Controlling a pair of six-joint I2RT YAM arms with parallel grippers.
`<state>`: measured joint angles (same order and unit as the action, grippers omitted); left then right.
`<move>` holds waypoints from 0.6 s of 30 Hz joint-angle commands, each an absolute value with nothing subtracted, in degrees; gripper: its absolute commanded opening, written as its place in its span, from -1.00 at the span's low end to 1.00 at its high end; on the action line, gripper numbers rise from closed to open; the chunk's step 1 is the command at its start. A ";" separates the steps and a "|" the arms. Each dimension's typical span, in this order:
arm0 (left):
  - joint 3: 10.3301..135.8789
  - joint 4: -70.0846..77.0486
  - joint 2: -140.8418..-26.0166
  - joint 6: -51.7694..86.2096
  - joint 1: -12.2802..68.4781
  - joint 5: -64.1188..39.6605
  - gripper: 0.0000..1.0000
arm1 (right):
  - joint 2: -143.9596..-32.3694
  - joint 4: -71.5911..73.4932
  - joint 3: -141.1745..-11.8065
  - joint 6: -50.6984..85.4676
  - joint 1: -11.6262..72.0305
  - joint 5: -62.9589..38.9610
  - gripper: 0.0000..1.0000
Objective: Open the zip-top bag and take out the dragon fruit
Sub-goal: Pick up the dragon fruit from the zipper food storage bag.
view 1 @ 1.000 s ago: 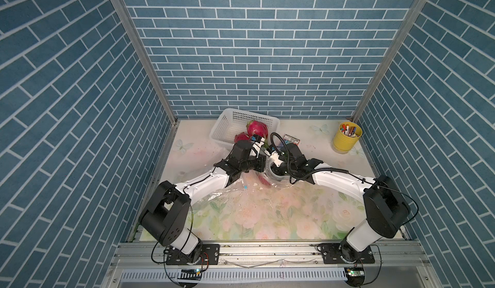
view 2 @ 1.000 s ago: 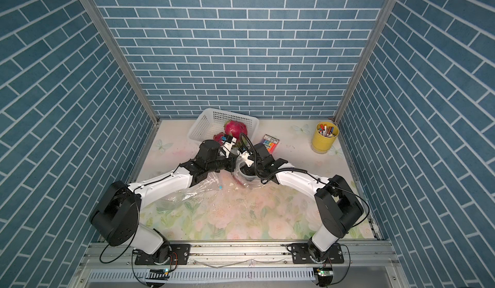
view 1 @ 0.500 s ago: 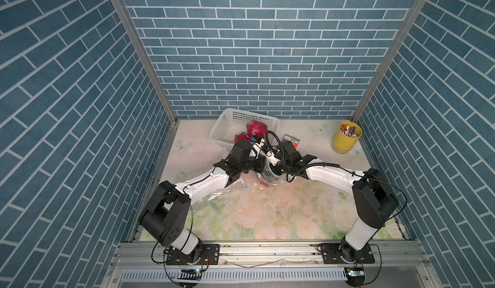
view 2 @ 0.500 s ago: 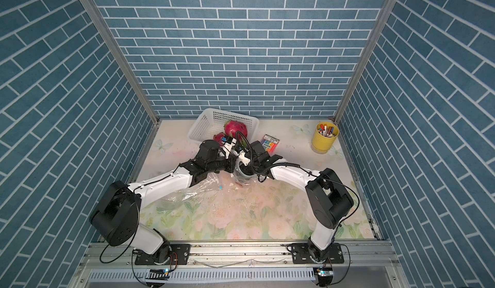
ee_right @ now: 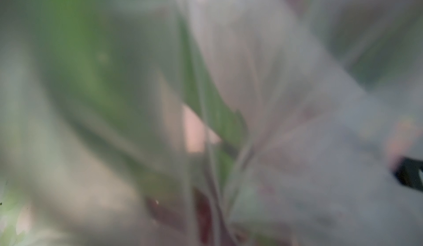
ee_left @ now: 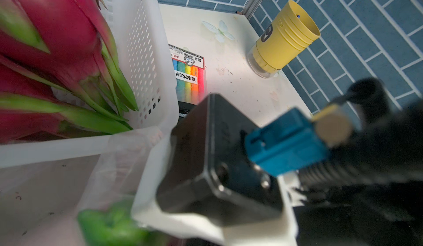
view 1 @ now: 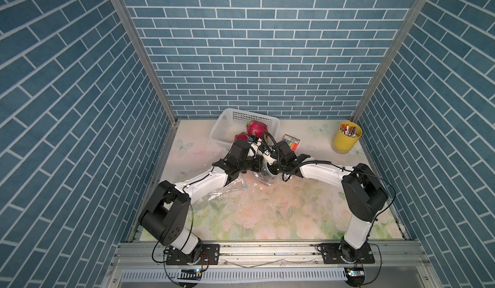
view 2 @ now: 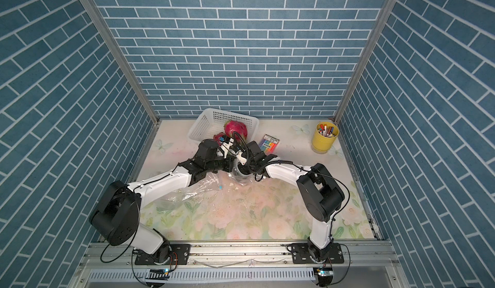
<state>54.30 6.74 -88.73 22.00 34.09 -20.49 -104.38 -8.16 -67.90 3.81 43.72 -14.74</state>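
The clear zip-top bag (view 1: 214, 195) (view 2: 187, 190) lies crumpled under my left arm, its far end lifted where both grippers meet. A dragon fruit shows inside it as red and green blur (view 1: 264, 180) (ee_right: 203, 210). My left gripper (view 1: 258, 164) (view 2: 229, 166) is shut at the raised bag edge (ee_left: 119, 164); the pinch itself is hidden. My right gripper (view 1: 267, 172) (view 2: 241, 175) points down into the bag, pressed against plastic; its fingers do not show. In the left wrist view the right arm's camera box (ee_left: 219, 153) fills the foreground.
A white basket (view 1: 222, 131) (view 2: 198, 131) (ee_left: 146, 50) at the back holds two dragon fruits (view 1: 255, 128) (view 1: 241, 136) (ee_left: 57, 27). A marker pack (view 1: 292, 142) (ee_left: 188, 77) lies beside it. A yellow cup of pens (view 1: 347, 136) (view 2: 325, 136) (ee_left: 283, 41) stands back right.
My right gripper has pushed left and deeper into the bag, close against the left gripper, and its forearm has swung in. The left arm has stayed put.
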 commanded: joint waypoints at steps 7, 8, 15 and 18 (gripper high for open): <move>54.08 10.86 -85.13 22.32 35.35 -21.68 -0.87 | -107.20 -9.61 -67.50 4.66 45.33 -14.92 0.72; 53.97 10.81 -84.85 22.49 35.34 -21.19 -0.85 | -106.83 -9.36 -67.04 4.74 45.36 -15.10 0.69; 53.53 10.47 -82.00 24.08 34.37 -18.40 -0.11 | -100.18 -10.03 -64.79 5.01 45.18 -16.15 0.58; 53.44 10.28 -79.67 24.82 34.01 -16.86 0.35 | -96.18 -11.40 -64.00 4.91 44.66 -17.24 0.55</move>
<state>52.42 4.58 -83.31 23.92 33.91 -16.99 -100.03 -8.29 -65.17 6.81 43.88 -14.79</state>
